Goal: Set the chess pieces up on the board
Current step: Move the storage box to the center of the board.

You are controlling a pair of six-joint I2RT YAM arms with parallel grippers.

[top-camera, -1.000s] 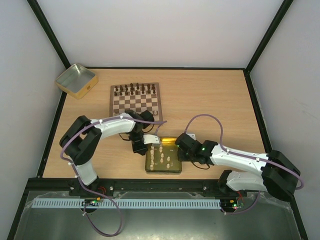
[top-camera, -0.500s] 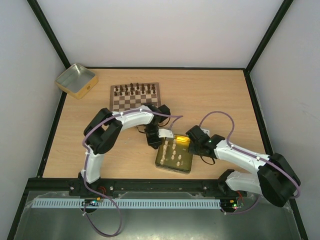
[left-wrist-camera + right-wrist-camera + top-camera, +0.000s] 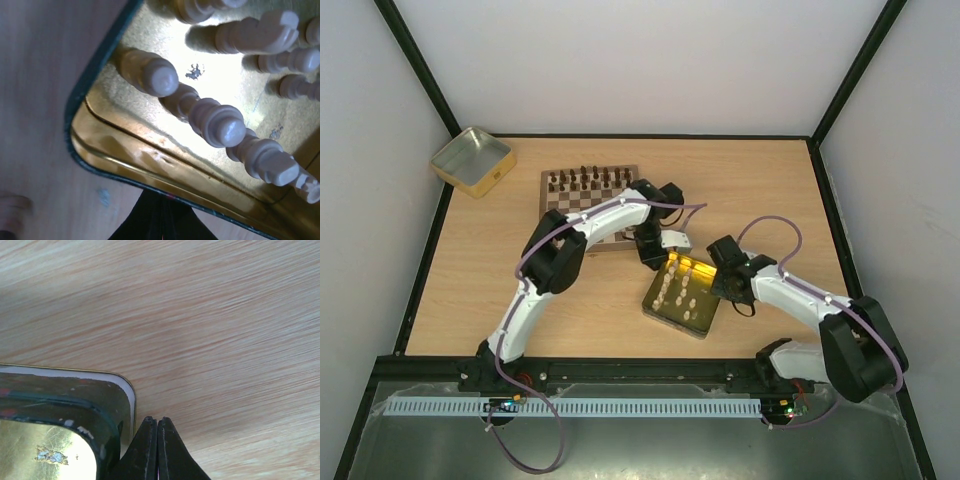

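Note:
Several cream-white chess pieces (image 3: 678, 288) stand in a gold tin (image 3: 704, 322) on the table, right of and nearer than the board (image 3: 582, 203). In the left wrist view the pieces (image 3: 222, 125) fill the tin (image 3: 150, 155) close up. My left gripper (image 3: 665, 258) is shut and presses against the tin's left rim; its tips (image 3: 162, 199) go under the rim. My right gripper (image 3: 719, 281) is shut and empty at the tin's right corner; in the right wrist view it (image 3: 157, 421) lies beside the tin's wall (image 3: 60, 395).
Dark brown chessmen (image 3: 590, 178) line the board's far rows. The left arm lies across the board's near right corner. A second gold tin (image 3: 472, 160) sits at the far left corner of the table. Black frame rails edge the table.
The tin with the cream pieces has slid right and farther from the arm bases and has turned. Both shut grippers moved with it, and the left arm stretched further over the board.

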